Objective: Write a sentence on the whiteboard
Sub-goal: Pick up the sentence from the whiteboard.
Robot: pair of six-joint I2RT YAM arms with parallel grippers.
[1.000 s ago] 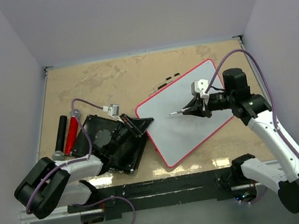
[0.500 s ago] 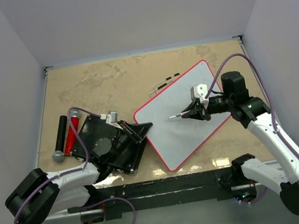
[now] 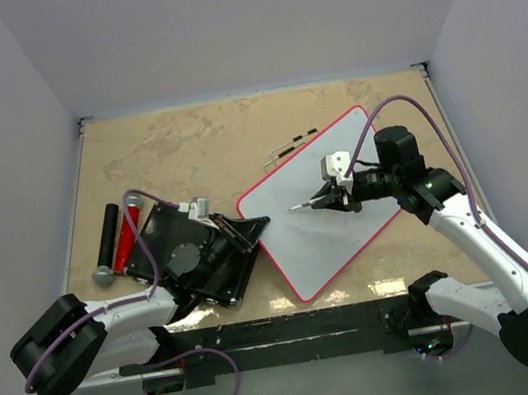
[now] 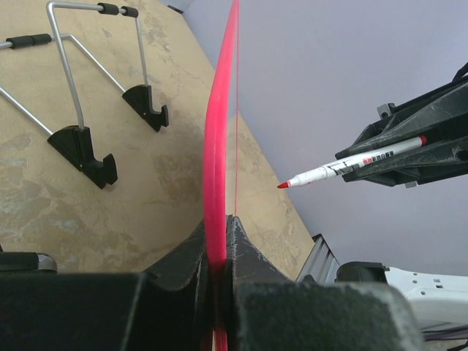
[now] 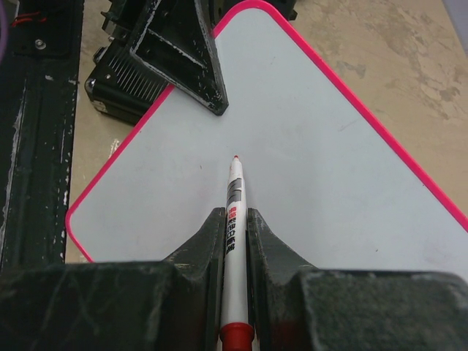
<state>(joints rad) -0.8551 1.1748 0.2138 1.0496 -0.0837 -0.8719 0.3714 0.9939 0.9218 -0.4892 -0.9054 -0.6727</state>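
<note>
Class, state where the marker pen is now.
Top view, right of centre: the marker sits clamped in the right gripper, tip over the whiteboard.

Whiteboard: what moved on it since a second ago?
The right pincer carried the marker a little leftward over the whiteboard, and the board itself slid slightly left. The left pincer stays clamped on its edge, and the board is still blank.

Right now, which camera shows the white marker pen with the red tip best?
The left wrist view: the white marker pen shows side-on, red tip clear. The right wrist view looks along its barrel from behind; the top view shows it tiny.
</note>
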